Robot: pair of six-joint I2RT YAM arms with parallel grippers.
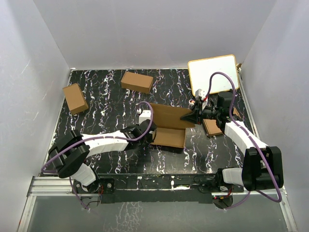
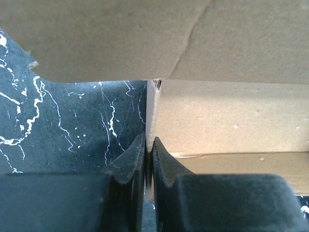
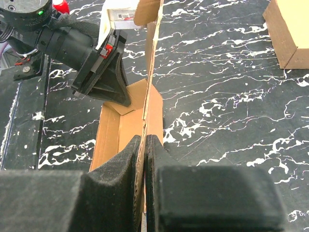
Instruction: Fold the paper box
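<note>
near the front, the left arm [image 1: 104,141] and right arm [image 1: 241,135] reach in. the left jaws are pinched on one thin end wall of the paper box [image 1: 169,126], and the right jaws on the right edge of the raised back flap. the box sits mid worktop [image 1: 111,108], half made. next, i think, fold the back flap over gently.

black marbled table [image 1: 111,108], brown carton [image 1: 75,98] at left, second carton [image 1: 137,81] behind, white board [image 1: 212,75], brown sheet pile [image 1: 211,128]

A lab test cell; white panels [image 1: 145,29] wall in a black marbled tabletop [image 1: 108,108]; aluminium rail [image 1: 46,187] along its near edge.
</note>
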